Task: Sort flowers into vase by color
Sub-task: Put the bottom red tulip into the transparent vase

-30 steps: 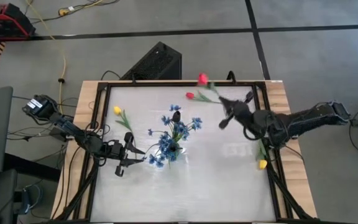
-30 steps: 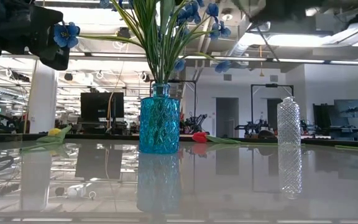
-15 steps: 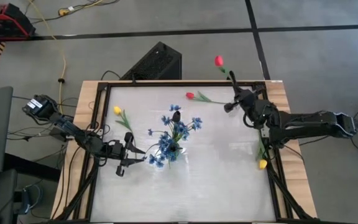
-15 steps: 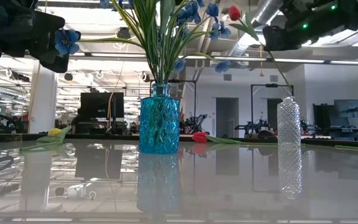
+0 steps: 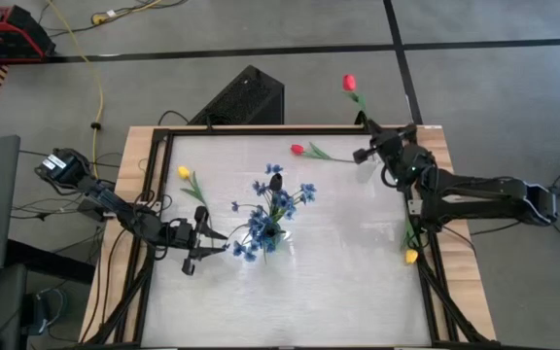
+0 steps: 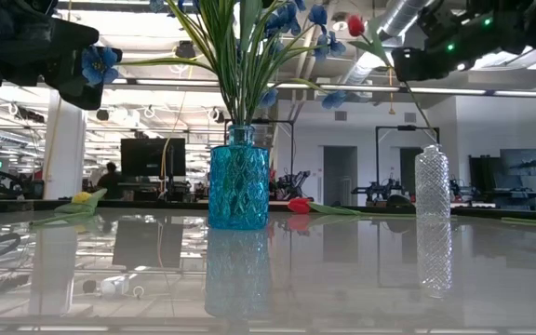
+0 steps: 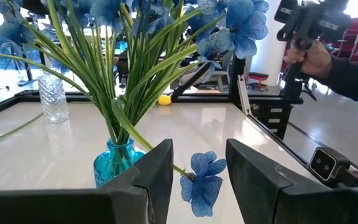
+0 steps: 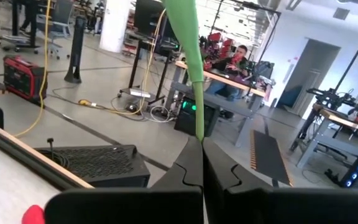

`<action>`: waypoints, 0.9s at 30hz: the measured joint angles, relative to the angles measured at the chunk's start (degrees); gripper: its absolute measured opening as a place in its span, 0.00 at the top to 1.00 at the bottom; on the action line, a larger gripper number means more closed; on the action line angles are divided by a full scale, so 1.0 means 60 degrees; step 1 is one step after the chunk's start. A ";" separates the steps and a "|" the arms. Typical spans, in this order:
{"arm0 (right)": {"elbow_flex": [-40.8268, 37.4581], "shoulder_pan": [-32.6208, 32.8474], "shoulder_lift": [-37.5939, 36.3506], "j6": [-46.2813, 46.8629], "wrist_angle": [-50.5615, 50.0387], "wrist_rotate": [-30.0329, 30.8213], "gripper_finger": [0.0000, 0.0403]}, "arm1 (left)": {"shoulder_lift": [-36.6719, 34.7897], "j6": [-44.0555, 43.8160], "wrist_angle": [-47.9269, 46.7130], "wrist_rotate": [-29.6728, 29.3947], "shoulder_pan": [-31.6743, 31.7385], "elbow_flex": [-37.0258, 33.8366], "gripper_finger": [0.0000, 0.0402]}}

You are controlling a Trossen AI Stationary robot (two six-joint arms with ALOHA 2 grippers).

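while the right tool (image 5: 367, 152) gripped a red tulip (image 5: 349, 83) by its green stem near the far right corner of the counter (image 5: 338, 253), the step in hand looked to be carrying that flower toward a vase. the right wrist view showed the two fingers pressed together on the stem (image 8: 194, 68), so the tool was closed on it, and the blossom hung out past the far edge of the counter, held up in the air. the clear glass vase (image 6: 432, 182) stood empty, and in the low view the stem ran down to just above its neck; judged from that, the next move called for bringing the stem end over the opening and lowering it in before letting go.

the left tool (image 5: 205, 246) hung just beside the blue vase (image 6: 238, 187), which stood near the middle of the counter and already held the blue sprays (image 5: 272, 209). its fingers stood apart, not gripping anything, with one blue blossom (image 7: 202, 179) showing between them in the left wrist view.

a second red tulip (image 5: 297, 149) lay on the counter near the far edge. one yellow tulip (image 5: 184, 172) lay toward the far left corner and another (image 5: 411, 256) at the right edge, so those were not yet sorted.
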 joint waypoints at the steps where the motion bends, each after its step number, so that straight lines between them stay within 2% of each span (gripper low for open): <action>1: 0.0003 -0.0092 0.0029 0.0014 0.0009 -0.0078 0.96 | 0.0000 0.0000 0.0001 0.0000 -0.0001 0.0000 0.66; 11: -0.0191 -0.0481 0.0559 0.0620 0.0010 -0.0202 0.96 | 0.0004 -0.0055 -0.0188 -0.0011 0.0002 0.0000 0.66; 17: -0.0927 -0.0506 0.0627 0.0717 0.1176 -0.0200 0.96 | 0.0004 -0.0066 -0.0226 -0.0015 0.0001 0.0000 0.66; 22: -0.1156 -0.0262 0.0552 0.0703 0.1202 -0.0179 0.96 | 0.0004 -0.0031 -0.0226 -0.0029 -0.0001 0.0000 0.66; 27: -0.1202 0.0238 0.0549 0.0444 0.0768 0.0838 0.87 | 0.0004 0.0000 -0.0226 -0.0175 0.0003 0.0000 0.66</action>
